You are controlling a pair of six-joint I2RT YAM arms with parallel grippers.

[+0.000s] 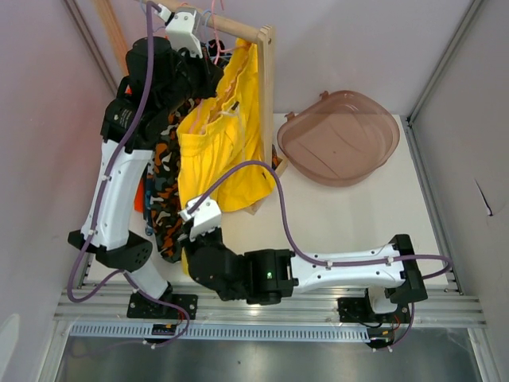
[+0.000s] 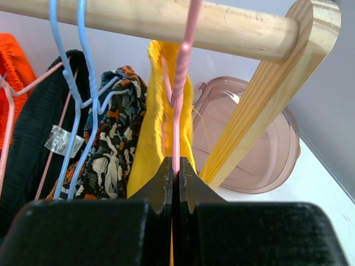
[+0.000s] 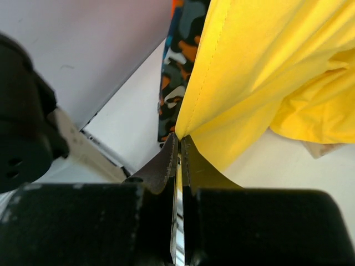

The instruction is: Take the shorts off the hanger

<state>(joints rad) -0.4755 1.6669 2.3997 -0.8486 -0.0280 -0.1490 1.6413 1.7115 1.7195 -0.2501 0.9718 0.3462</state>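
1. Right wrist view: the right tool (image 3: 178,143) is pressed together on the lower hem of the yellow shorts (image 3: 266,66). The hem edge runs straight up out of the fingertips, and the cloth spreads above and to the right.
2. Just beside that hem hang the printed shorts (image 3: 176,72), clear of the pinch, with the bench (image 3: 288,166) pale underneath.
3. Seen from above, the right arm lies low and folded along the near edge of the bench. Its forearm reaches leftward and its wrist is in front of the garment.
4. The yellow shorts hang with their long axis rising from the pinched hem up and away to the wooden rail (image 1: 238,30). The right arm is therefore nearer the hem, and the left arm nearer the hanger.
5. In the left wrist view, the left tool (image 2: 176,163) is clamped on the wire of the pink hanger (image 2: 183,72) just below the rail. The yellow waistband is draped right ahead of its fingertips.
6. The left arm stands tall, elbow raised, reaching up to the rail.
7. The next move likely needs the cloth drawn along its own length, downward and nearward, while the hanger is held steady.
8. Farthest off, a brown basin (image 1: 338,135) sits on the bench, well apart.
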